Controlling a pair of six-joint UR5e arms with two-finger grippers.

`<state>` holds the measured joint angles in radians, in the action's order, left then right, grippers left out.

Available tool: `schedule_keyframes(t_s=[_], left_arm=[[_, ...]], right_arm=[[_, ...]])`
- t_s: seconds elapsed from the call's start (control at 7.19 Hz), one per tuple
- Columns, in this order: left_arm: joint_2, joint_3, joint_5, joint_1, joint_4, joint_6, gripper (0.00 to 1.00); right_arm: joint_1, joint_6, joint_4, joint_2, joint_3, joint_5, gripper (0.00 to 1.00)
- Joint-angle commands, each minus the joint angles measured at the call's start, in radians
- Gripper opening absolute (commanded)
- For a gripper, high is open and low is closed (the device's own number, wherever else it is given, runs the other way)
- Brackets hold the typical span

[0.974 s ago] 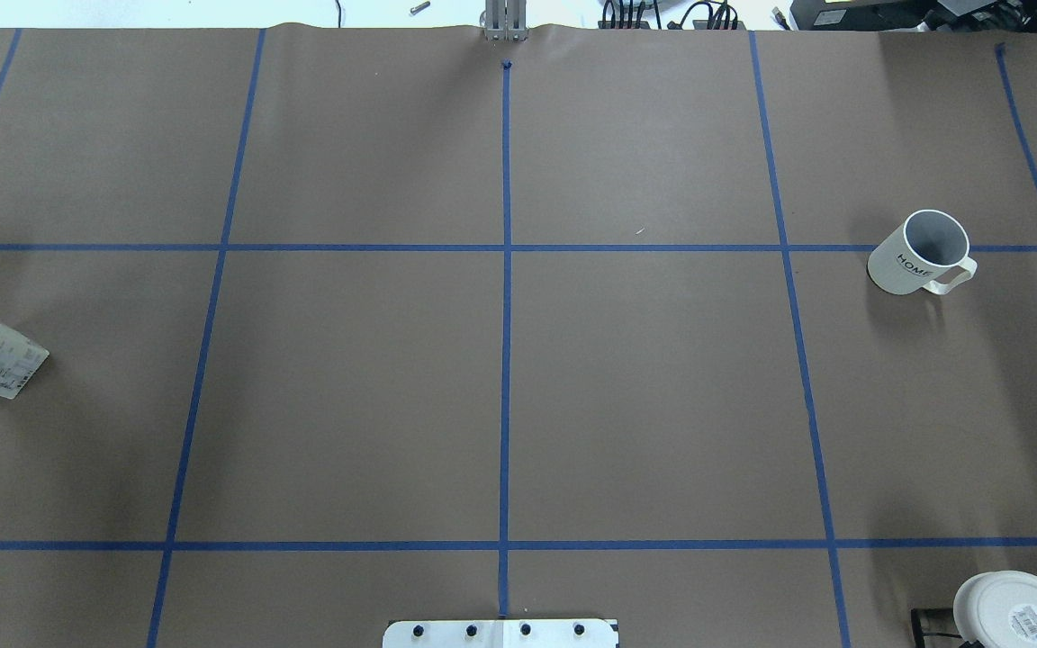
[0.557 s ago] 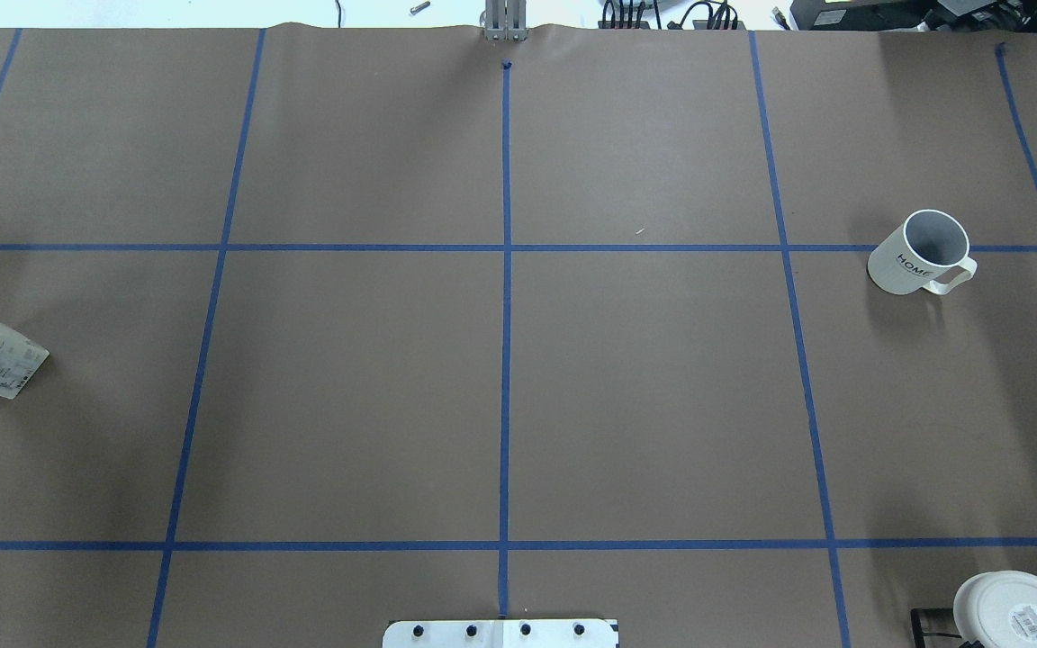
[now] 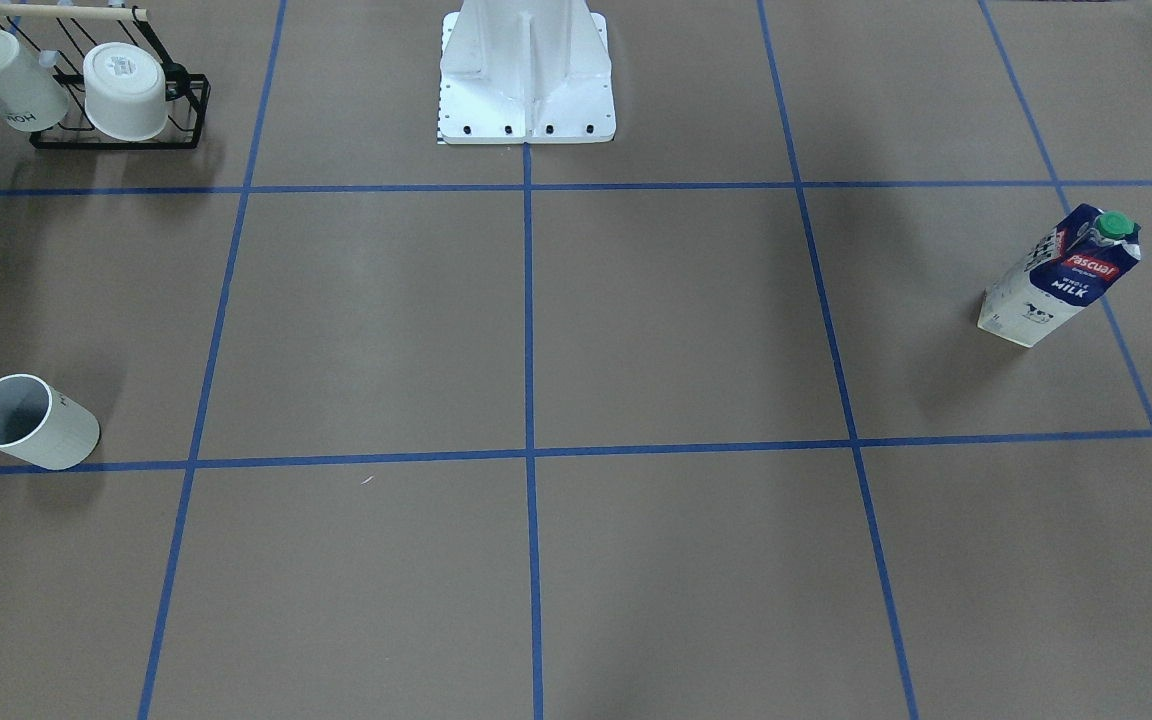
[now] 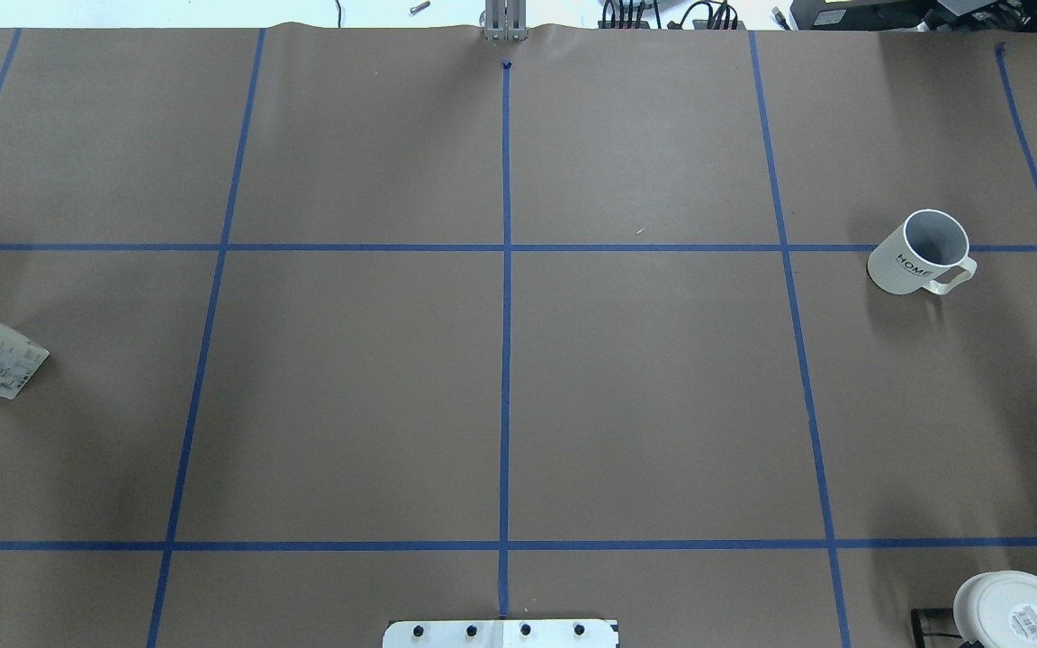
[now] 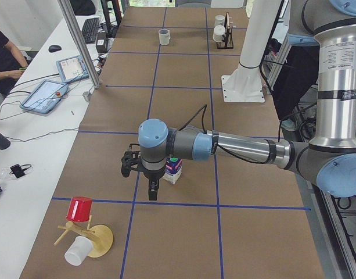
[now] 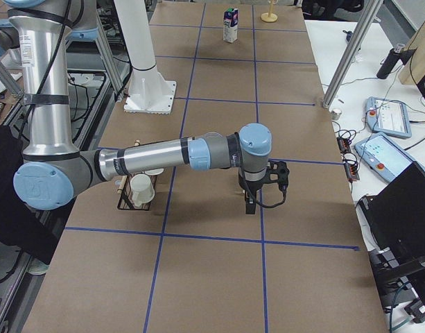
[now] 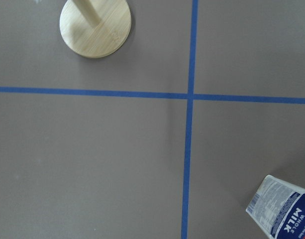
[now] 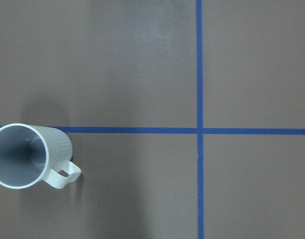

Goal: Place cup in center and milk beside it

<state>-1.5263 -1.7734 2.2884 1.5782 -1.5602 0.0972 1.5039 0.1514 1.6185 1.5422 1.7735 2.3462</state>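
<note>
covering the table: brown paper [image 4: 662, 405], blue tape grid | cup [image 4: 922, 254] upright on a tape line, robot's right | milk [image 3: 1061, 275] standing, robot's left | both well apart from center [image 4: 506, 247] | left gripper [image 5: 153, 189], right gripper [image 6: 249, 203]: opening cannot be told | white desk [image 5: 27, 133] with tablets [image 5: 45, 95] alongside

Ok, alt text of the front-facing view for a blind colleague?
A white cup stands at far left and a milk carton at far right, both upright on brown paper gridded with blue tape, far from the center crossing. A black rack holding two mugs sits top left.
</note>
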Motion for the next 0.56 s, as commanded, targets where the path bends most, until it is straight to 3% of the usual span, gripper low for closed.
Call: schedule_keyframes(t_s=[0.0,0.14,0.42], left_arm=[[-0.052,0.023,-0.003,-0.035,-0.021,0.03,0.99],[-0.052,0.029,-0.003,-0.05,-0.023,0.03,0.99],[-0.054,0.035,-0.003,-0.05,-0.021,0.035,0.99]], right_arm=[[-0.11,0.005,-0.12,-0.017,-0.006,0.03,1.0],[-0.195,0.046,-0.217,-0.037,-0.018,0.015,1.0],[-0.313,0.186,-0.236,-0.137,-0.09,-0.033,1.0]])
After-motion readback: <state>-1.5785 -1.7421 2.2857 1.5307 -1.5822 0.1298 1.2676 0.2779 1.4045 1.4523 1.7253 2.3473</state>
